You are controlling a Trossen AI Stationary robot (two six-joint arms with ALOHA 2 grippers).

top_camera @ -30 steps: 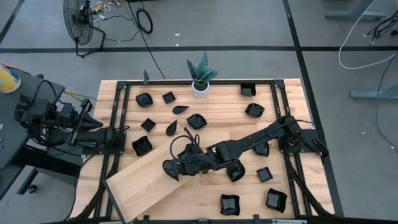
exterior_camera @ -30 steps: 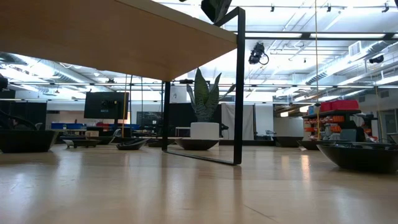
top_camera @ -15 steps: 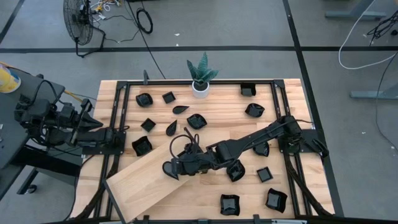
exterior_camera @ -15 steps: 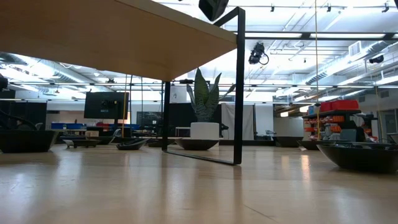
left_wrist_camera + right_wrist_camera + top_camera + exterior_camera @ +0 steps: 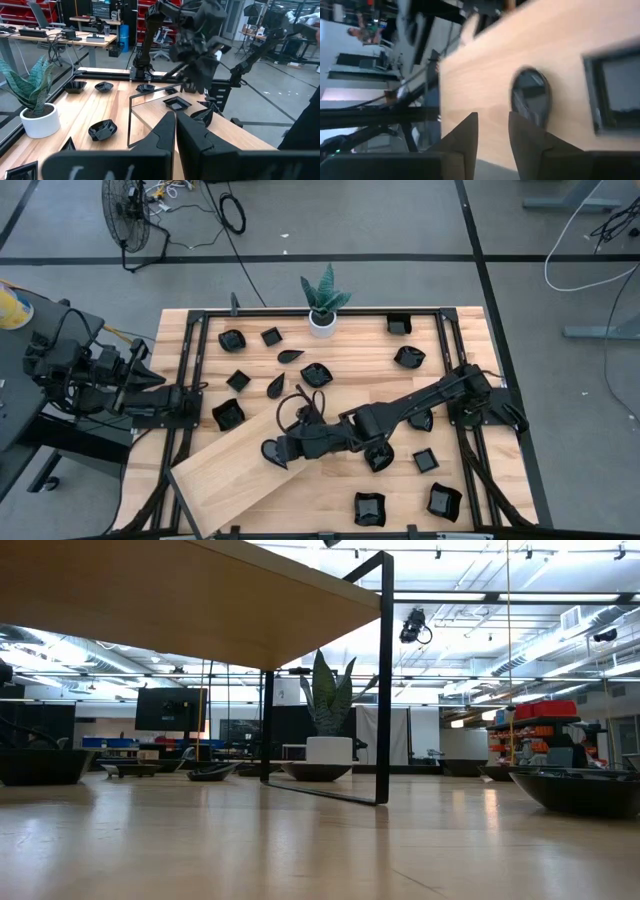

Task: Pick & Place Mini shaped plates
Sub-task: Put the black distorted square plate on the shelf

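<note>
The right gripper (image 5: 288,449) hangs over the board (image 5: 240,465) near the table's (image 5: 350,370) front left, fingers (image 5: 465,136) parted, empty; a dish (image 5: 272,453) lies on the board just beside them. Other dishes (image 5: 363,508) dot the table. The left gripper (image 5: 175,131) waits, pinched shut, off the left edge.

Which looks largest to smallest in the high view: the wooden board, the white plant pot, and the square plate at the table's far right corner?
1. Wooden board, by far the largest.
2. and 3. White plant pot and square plate look about alike from above, so I won't rank them.
</note>
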